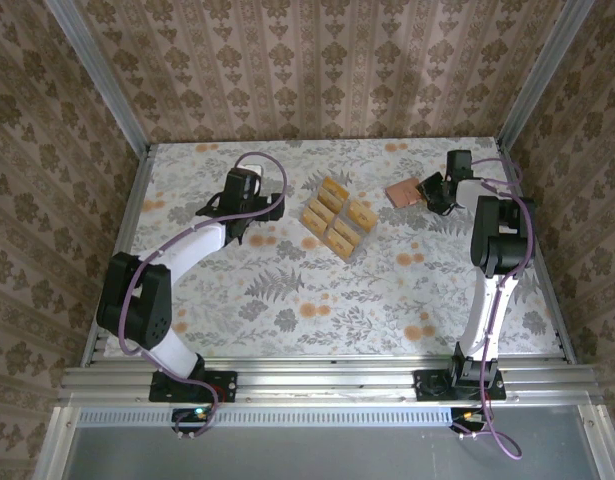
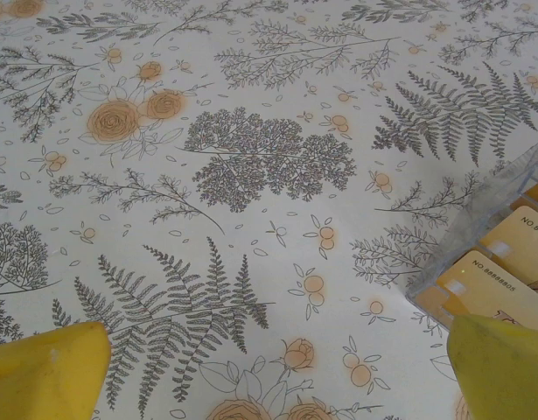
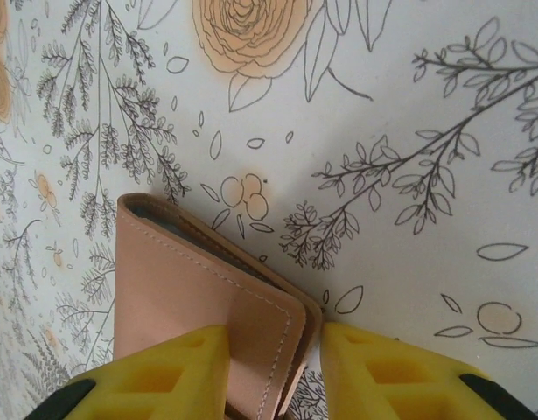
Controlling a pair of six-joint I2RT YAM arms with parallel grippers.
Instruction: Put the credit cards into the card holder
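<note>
Currently: left fingers (image 2: 50,363) spread wide near cards (image 2: 506,262); right fingers (image 3: 164,376) straddle holder (image 3: 190,289) corner, narrow gap, can't tell if actually pinching.

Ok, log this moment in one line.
left gripper: open, above table beside credit cards | right gripper: jaws astride card holder corner, grip unclear | cards: in clear stand

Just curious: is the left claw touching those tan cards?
Apart. The top view shows tablecloth between the left gripper and the credit cards.
</note>
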